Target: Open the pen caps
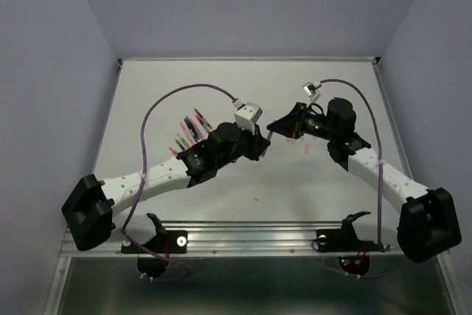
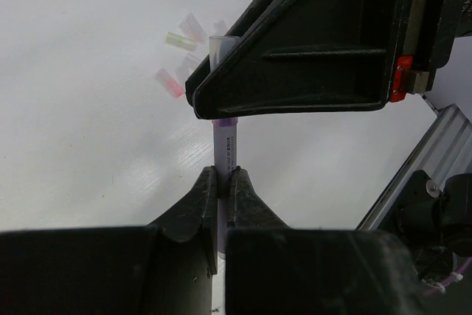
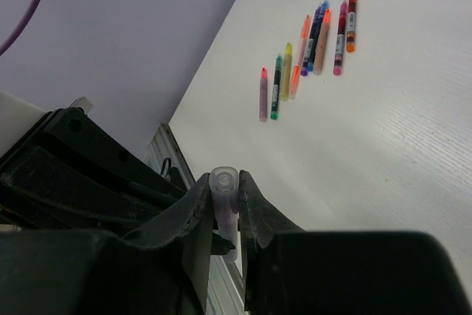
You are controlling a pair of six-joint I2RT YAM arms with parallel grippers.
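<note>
In the middle of the white table [image 1: 243, 182], your left gripper [image 2: 225, 182] is pinching the thin pale purple pen body [image 2: 224, 145]. Right across from it, your right gripper [image 3: 223, 195] is squeezed on the small see-through purple pen cap [image 3: 223, 179] at the pen's end. The cap sits between its two fingers. The two grippers are almost touching. A few little loose caps [image 2: 181, 57], pink and green, lie on the table near the right gripper. Farther off on the left lies a row of thin coloured pens [image 3: 317, 35].
</note>
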